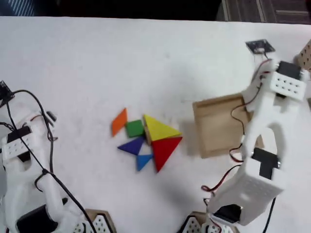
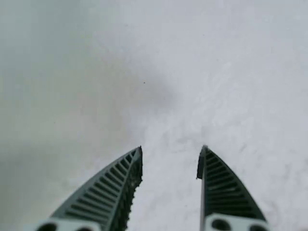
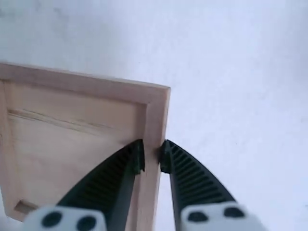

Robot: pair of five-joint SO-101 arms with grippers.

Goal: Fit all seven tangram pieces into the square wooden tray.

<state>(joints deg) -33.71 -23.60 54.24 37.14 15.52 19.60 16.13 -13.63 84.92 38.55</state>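
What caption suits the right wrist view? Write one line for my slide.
Right gripper pinching the side wall of the wooden tray, one finger inside, one outside, on the white table.

bright even light; soft shadow beside the tray [image 1: 218, 124].

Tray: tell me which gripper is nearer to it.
Right. The right gripper straddles the tray rim, a finger on each side; the left gripper hangs open over bare table, apart from it.

White table [image 1: 97, 58], wooden tray [image 1: 214, 128], coloured tangram pieces [image 1: 156, 131] clustered near it
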